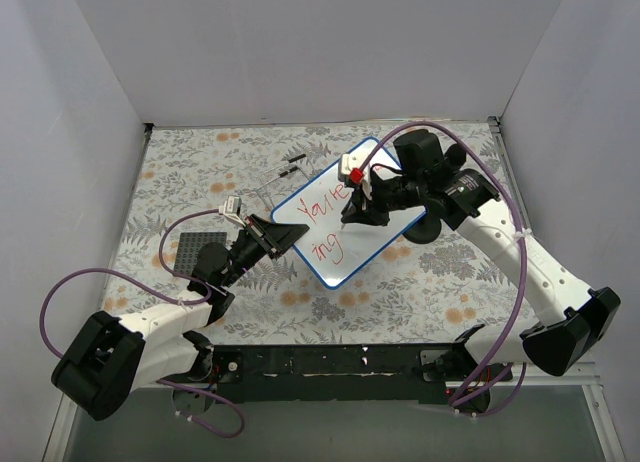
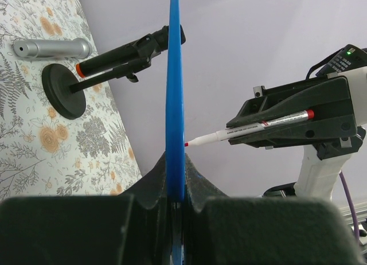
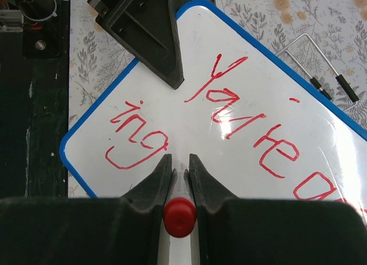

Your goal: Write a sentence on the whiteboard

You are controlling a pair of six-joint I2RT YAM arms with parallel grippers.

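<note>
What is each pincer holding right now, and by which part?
Left pincer clamps the whiteboard by its blue rim. Right pincer grips the red marker along its barrel, writing tip sticking out toward the board.

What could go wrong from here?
1. The left claw pinches the whiteboard at one edge only. Pressure from the red marker could pivot the board or make it slip, skewing the letters.
2. The right claw hovers close to the red "ing". A low pass might smear it.
3. The black round stand sits beside the board, close under the right arm. A sweep there may knock it.
</note>
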